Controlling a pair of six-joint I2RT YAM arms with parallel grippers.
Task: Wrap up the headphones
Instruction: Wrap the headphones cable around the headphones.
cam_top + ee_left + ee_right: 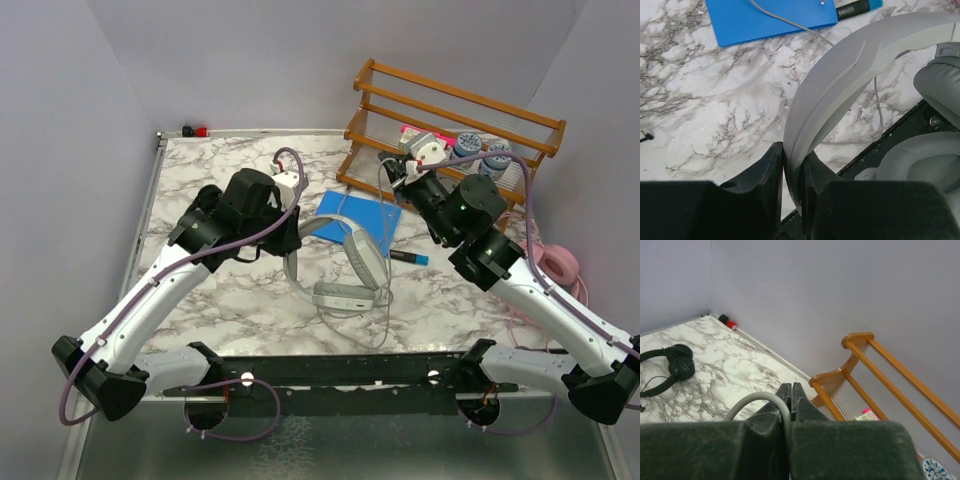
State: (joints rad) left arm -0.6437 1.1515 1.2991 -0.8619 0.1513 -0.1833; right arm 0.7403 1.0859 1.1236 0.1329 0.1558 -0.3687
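My left gripper (pixel 792 167) is pinching the headband (pixel 840 70) of the grey-white headphones (pixel 362 258), which are held up above the marble table (pixel 200 170). My right gripper (pixel 790 392) is squeezing what seems to be their grey cable (pixel 752 400), near the wooden rack (pixel 880 370).

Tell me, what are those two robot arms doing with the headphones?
It looks like they are wrapping up a cord. The left gripper clamps the headband of the grey-white headphones. The right gripper pinches their grey cable and holds it up near the wooden rack. The pink headphones and black headphones lie untouched.
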